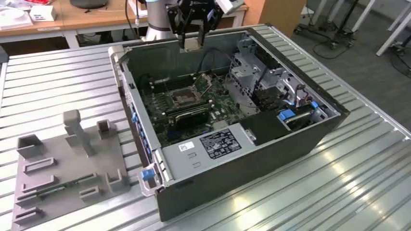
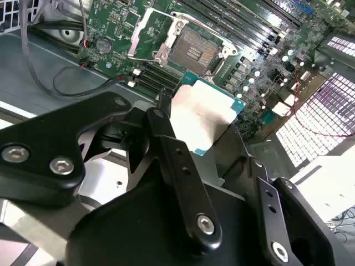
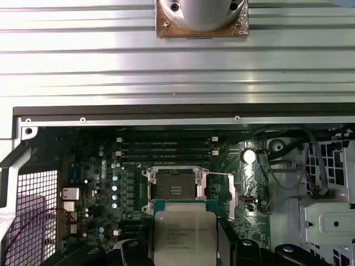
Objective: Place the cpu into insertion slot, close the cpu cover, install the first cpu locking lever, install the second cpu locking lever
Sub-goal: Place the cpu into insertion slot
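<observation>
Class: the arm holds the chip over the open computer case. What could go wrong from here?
1. The gripper pinches the chip by its edges, so it could slip or tilt.
2. The chip is not yet over the socket; lowered crooked, it might jam rather than seat.
3. The raised cover beside the socket could be struck on the way down.
</observation>
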